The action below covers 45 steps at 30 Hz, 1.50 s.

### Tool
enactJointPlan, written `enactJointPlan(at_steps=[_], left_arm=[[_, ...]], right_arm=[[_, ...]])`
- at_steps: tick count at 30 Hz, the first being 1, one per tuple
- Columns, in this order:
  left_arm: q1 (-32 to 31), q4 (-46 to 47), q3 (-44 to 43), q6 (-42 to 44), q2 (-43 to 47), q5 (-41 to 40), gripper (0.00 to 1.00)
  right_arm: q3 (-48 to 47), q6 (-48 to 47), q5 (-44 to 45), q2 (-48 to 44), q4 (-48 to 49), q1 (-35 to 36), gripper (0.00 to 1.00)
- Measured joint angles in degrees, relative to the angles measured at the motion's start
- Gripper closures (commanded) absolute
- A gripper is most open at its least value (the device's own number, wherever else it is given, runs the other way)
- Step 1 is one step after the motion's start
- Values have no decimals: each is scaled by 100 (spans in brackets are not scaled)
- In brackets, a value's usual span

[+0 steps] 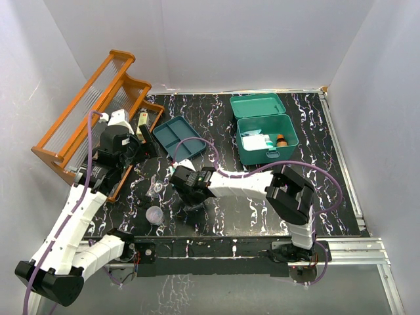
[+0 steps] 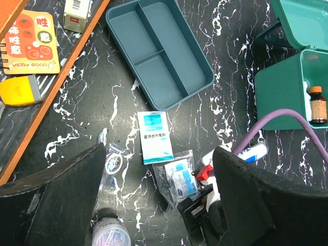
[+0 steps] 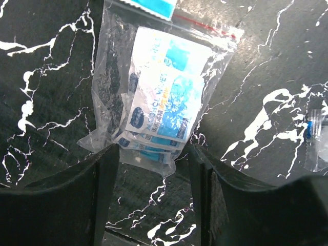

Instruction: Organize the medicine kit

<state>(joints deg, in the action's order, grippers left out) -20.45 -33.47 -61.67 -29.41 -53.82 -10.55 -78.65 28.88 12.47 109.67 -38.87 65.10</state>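
The medicine kit (image 1: 266, 146) is a teal box at the back right with its lid (image 1: 258, 105) up; a brown bottle (image 2: 318, 105) and white packs lie inside. Its divided insert tray (image 2: 159, 51) lies apart on the table, also visible from above (image 1: 177, 136). A clear zip bag of blue-white sachets (image 3: 164, 110) lies flat, with its lower end between the fingers of my right gripper (image 3: 154, 177), which is open. My left gripper (image 2: 159, 205) hangs wide open above the table, holding nothing.
A white-blue box (image 2: 155, 137) lies just beyond the bag. A small clear bag (image 2: 111, 161) and a round clear container (image 2: 108, 233) sit to the left. The orange rack (image 1: 85, 111) stands far left, with a notebook (image 2: 33, 41) on its shelf.
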Motion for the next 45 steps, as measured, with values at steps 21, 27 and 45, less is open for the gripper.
enactJointPlan(at_steps=[21,27,45], left_arm=[[0,2,0,7,2,-129,16],[0,2,0,4,2,-177,16],[0,7,0,2,-42,-210,16]], right_arm=[[286,168,393,-566,748,0,41],[184,306,498,-177,640,-2,43],[184,595,240,85,566,-227,75]])
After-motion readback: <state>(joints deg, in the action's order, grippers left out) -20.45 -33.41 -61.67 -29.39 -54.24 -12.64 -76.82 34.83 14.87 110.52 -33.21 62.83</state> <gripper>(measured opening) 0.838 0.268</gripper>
